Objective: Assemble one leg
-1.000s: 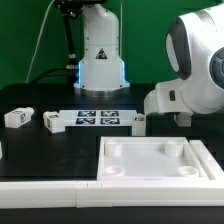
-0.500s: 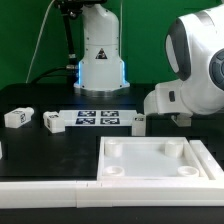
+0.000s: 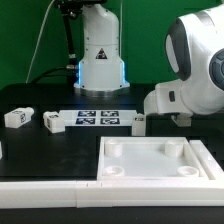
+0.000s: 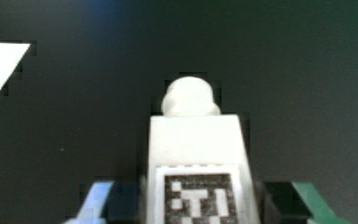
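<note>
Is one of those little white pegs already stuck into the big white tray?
No: in the exterior view the tray's corner sockets hold nothing, and the legs seen there lie on the black table beyond it.

Black table (image 3: 50, 150) carries marker board (image 3: 98, 118) at rear, large white tray (image 3: 155, 162) with round corner sockets near front, exterior view's right; green backdrop (image 3: 20, 40) behind.

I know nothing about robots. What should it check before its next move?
1. The white blocky leg with a black-and-white tag sits between the fingers of the gripper: ok.
2. Grip tight: cannot tell.
3. Corner sockets of the large white square tray empty: ok.
4. Leg lined up with a socket: not ok, none shows in the wrist view.
5. Spare white legs lie apart from the tray: ok.
</note>
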Tool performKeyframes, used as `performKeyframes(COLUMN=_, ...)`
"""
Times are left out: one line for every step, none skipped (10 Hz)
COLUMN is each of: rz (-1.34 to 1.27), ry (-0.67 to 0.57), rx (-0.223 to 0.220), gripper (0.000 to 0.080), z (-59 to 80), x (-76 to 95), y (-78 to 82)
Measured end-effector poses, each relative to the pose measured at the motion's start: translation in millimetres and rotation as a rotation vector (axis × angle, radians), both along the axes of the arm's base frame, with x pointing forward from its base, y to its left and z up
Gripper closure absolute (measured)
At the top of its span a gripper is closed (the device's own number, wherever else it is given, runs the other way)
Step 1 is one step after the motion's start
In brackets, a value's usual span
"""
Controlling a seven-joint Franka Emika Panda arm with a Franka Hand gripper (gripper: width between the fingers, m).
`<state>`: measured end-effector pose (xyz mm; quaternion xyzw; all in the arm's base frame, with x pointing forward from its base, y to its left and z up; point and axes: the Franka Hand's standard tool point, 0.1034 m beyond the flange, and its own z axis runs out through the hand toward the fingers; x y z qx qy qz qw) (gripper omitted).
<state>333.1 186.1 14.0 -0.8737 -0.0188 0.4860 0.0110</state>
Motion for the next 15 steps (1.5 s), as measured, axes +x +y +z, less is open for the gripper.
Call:
performKeyframes(rz=0.005, ry=-0.004, rx=0.002, gripper=0.0511, z=8.0, x=2.5, y=0.8)
performKeyframes(rz=0.011, ry=-0.003, rx=0.001, gripper=0.0511, z=22.4, x=5.7, y=-0.3)
performKeyframes(rz=0.017, ry=0.007, rx=-0.001, gripper=0.0511, z=39.0, x=8.9, y=-2.5)
performKeyframes(rz=0.021, ry=0.001, rx=-0.002, gripper=0.0509, z=54.8, x=14.4, y=-3.8)
performKeyframes(rz=0.022, ry=-0.023, rx=0.000, gripper=0.0509, z=63.0, x=20.2, y=-3.0)
performKeyframes(rz=0.022, ry=-0.025, rx=0.000, gripper=0.0509, z=62.1, x=19.4, y=-2.9)
performKeyframes(rz=0.016, ry=-0.060, rx=0.003, gripper=0.0509, z=58.6, x=23.3, y=-1.6)
performKeyframes(rz=0.005, ry=-0.146, rx=0.009, gripper=0.0509, z=57.9, x=29.9, y=0.0)
performKeyframes(rz=-0.004, ry=-0.248, rx=0.014, gripper=0.0509, z=58.1, x=33.5, y=0.6)
performKeyframes(rz=-0.009, ry=-0.319, rx=0.017, gripper=0.0509, z=59.6, x=34.1, y=-0.9)
performKeyframes(rz=-0.020, ry=-0.417, rx=0.027, gripper=0.0509, z=61.4, x=42.5, y=-4.3)
performKeyframes(rz=-0.014, ry=-0.519, rx=0.051, gripper=0.0509, z=63.4, x=50.5, y=-8.7)
performKeyframes(rz=-0.008, ry=-0.598, rx=0.069, gripper=0.0509, z=64.5, x=57.2, y=-13.6)
performKeyframes(rz=-0.018, ry=-0.707, rx=0.077, gripper=0.0509, z=66.0, x=67.8, y=-17.1)
performKeyframes(rz=-0.006, ry=-0.752, rx=0.090, gripper=0.0509, z=69.3, x=69.4, y=-20.6)
